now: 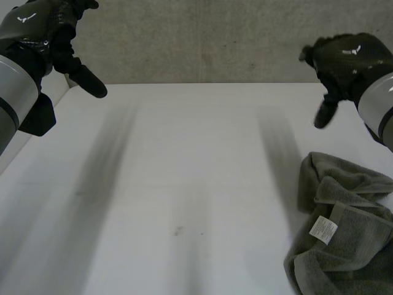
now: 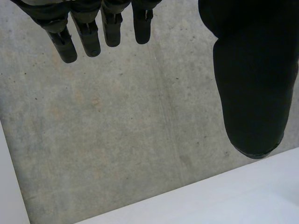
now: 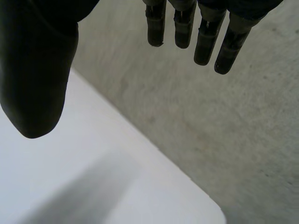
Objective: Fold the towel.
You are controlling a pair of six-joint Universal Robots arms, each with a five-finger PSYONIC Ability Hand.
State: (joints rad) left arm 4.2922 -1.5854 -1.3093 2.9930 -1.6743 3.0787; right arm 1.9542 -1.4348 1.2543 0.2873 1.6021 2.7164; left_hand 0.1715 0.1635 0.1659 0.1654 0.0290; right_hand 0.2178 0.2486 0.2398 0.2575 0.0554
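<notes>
Grey terry towel [image 1: 347, 246] is lying crumpled at 4 o'clock on the worktop [image 1: 184, 172] (soft, light, probably floppy). The left hand [image 1: 43, 37] and right hand [image 1: 344, 58] are hovering with fingers straight, holding nothing. An edge by the label [image 1: 323, 227] is looking graspable, and bare room is lying open toward 9 o'clock.

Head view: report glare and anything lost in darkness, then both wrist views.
Head view: no glare on the table; towel folds and label show. Left wrist view: left hand is a dark silhouette. Right wrist view: right hand likewise.
</notes>
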